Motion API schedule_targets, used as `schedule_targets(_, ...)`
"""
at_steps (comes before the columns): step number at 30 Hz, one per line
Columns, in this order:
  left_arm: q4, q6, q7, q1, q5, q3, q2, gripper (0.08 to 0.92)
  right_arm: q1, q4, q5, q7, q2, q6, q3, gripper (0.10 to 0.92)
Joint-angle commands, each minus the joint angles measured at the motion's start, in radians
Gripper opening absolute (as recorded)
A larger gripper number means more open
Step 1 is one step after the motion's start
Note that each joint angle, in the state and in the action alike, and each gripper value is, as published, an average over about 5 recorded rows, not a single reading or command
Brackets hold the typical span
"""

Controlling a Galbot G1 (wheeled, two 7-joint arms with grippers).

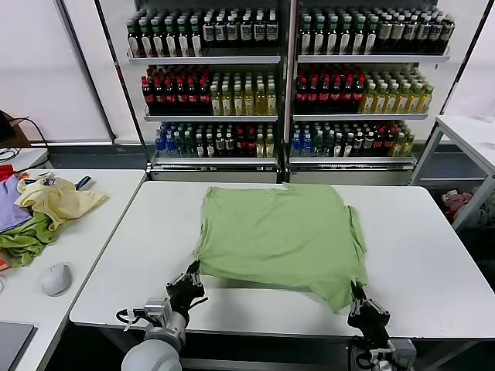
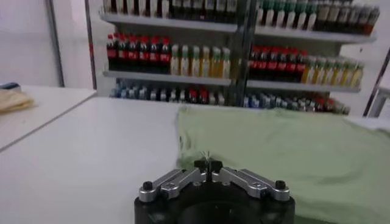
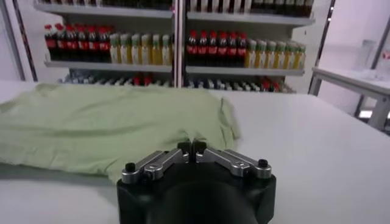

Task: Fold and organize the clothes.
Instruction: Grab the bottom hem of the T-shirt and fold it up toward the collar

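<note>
Both grippers, left gripper (image 1: 188, 284) and right gripper (image 1: 360, 303) (fingertips together), pinching T-shirt (image 1: 278, 232) near-edge corners

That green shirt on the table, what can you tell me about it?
The T-shirt is light green, plain on the side facing up, and looks like soft cotton. It is folded into a rough rectangle, its near edge lifted off the white table, with a few wrinkles. Its near hem hangs close to the table's front edge. The left end effector is shut on the near left corner and the right end effector is shut on the near right corner, which hangs lowest.
</note>
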Motion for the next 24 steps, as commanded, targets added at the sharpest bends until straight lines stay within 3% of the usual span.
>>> schedule_targets(1,0.092,-0.059,0.012,-0.165,-0.074,0.017,0.010,0.088,0.189,-0.075,0.037,-0.001,-0.049,0.013,-0.003,0.128)
schedule_targets(11,0.285,-0.017,-0.001,-0.313,0.039,0.090,0.004,0.087,0.386,-0.251,0.044,0.009,-0.087,-0.022,-0.057,0.128)
schedule_targets(24,0.441,0.016,-0.006,-0.391,0.140,0.148,-0.008,0.087,0.556,-0.427,0.003,-0.015,-0.098,-0.037,-0.116,0.128)
